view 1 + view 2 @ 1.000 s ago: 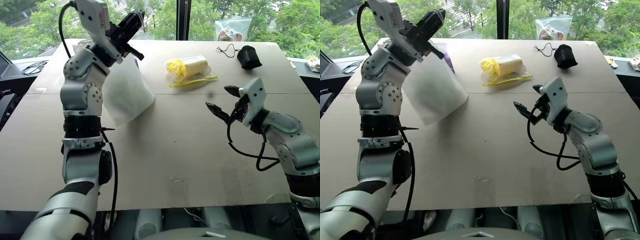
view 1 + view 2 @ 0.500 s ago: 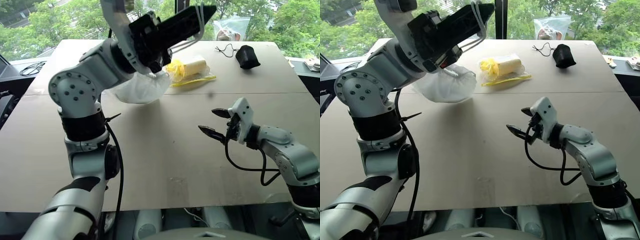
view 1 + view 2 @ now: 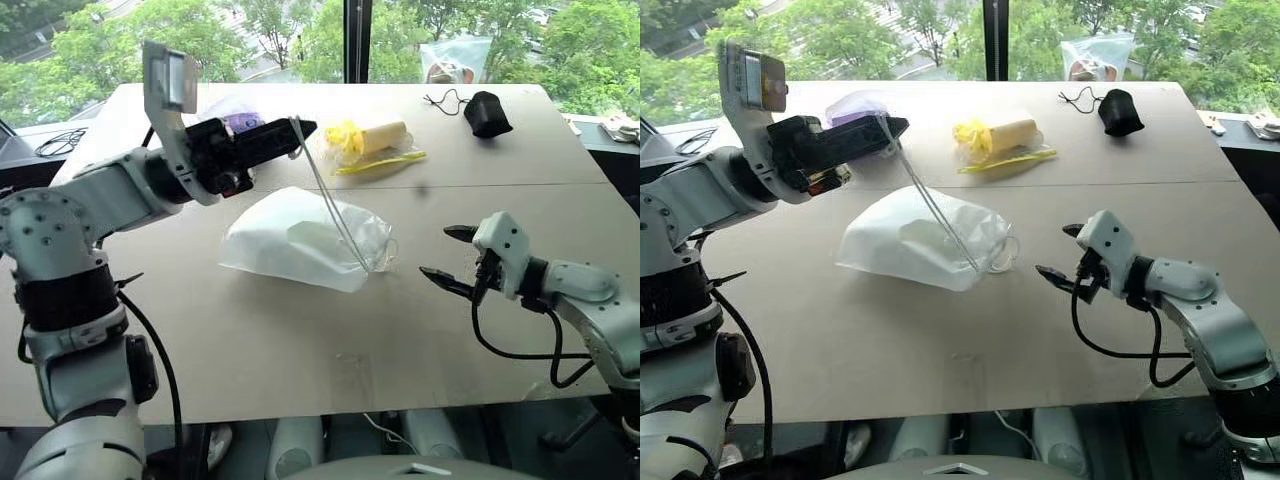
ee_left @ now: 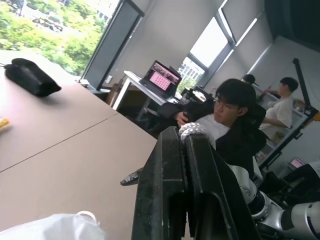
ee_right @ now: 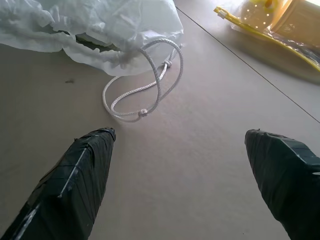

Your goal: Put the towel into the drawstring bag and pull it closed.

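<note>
A white drawstring bag (image 3: 300,238) lies slumped on its side in the middle of a wide brown desk (image 3: 300,340), its gathered mouth turned toward the right. The left end effector (image 3: 285,133) is raised above the far left part of the desk with its two black fingers pressed together on a white cord (image 3: 330,205). The cord runs taut and slanting down from the fingers to the bag's mouth, which suggests the arm is drawing the string to cinch the bag closed. A second loop of cord (image 5: 145,90) lies slack on the desk just beside the mouth. The right end effector (image 3: 452,256) hovers low over the desk to the right of the bag, near that loose loop but not touching it, its fingers spread wide apart and holding nothing. It appears placed to take that loop or steady the bag while the other side pulls. A sliver of something darker (image 5: 95,44) shows inside the puckered mouth, which may be the towel, though the pictures do not make this certain. On the far side of the desk sit a clear plastic bag with yellow contents (image 3: 375,140), a small black pouch (image 3: 486,113) and a purple pack (image 3: 855,112).
</note>
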### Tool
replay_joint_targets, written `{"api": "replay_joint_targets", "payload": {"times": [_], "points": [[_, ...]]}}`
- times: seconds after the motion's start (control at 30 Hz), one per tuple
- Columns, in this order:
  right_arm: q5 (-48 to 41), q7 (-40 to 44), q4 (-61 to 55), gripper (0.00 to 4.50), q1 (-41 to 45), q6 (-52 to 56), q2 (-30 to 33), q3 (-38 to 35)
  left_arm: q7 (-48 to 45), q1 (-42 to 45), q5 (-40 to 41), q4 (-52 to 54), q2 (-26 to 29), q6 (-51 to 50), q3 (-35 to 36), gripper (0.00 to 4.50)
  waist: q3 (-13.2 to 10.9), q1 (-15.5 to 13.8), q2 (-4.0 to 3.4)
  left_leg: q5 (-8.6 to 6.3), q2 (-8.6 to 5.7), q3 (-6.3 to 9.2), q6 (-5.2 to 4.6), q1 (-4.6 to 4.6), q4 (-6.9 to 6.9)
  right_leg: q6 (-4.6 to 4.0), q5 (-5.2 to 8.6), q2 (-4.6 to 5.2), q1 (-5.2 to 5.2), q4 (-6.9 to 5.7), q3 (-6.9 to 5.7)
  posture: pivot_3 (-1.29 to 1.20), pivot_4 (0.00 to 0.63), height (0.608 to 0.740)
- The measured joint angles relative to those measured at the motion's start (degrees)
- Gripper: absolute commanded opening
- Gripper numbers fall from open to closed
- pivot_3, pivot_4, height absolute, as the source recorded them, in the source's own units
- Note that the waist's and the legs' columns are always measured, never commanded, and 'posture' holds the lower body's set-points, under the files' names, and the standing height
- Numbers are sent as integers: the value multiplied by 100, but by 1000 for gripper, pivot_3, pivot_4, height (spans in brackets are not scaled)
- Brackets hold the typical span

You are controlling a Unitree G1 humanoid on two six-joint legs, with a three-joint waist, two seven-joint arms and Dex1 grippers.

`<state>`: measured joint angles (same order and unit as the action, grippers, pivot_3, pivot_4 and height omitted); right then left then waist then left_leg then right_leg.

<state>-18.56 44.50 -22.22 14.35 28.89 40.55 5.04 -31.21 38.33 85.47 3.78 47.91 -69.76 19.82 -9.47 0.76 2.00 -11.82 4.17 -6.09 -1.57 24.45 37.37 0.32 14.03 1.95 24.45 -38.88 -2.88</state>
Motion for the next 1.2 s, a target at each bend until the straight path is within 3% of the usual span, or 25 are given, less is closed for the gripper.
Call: {"api": "replay_joint_targets", "payload": {"times": [0.2,0.47,0.77,1.0,1.2], "points": [[623,378,667,4420,264,-921,-35,580,-1062,-1303,-818,43,954,24,209,0,-1,-5,-1,-1,0,7,0,12,-2,-3,1,8,4,6,-18,0,150,740],[1064,885,1215,4420,492,-1512,-468,1321,-2026,-2251,-2486,-507,1334,1118,238,0,-2,-9,-2,-1,4,15,0,18,-4,-15,3,19,11,3,-27,0,150,740],[1257,897,1391,4420,669,-1550,-777,1517,-2104,-1990,-4498,-2412,1498,2898,245,0,0,-28,2,-2,3,12,-1,31,-3,-30,-8,31,19,5,-42,0,150,740],[1164,1129,1176,4420,586,-1578,-824,1546,-2152,-1786,-4750,-2436,1352,3003,243,0,0,-18,2,-2,5,14,0,30,-4,-29,-9,35,20,2,-42,0,150,740],[1878,876,1765,4420,844,-2368,-1190,1896,-1972,-1586,-4828,-2423,1099,2961,255,0,1,8,3,-2,5,8,-1,26,-1,-24,-8,16,20,-3,-45,0,150,740]]}}
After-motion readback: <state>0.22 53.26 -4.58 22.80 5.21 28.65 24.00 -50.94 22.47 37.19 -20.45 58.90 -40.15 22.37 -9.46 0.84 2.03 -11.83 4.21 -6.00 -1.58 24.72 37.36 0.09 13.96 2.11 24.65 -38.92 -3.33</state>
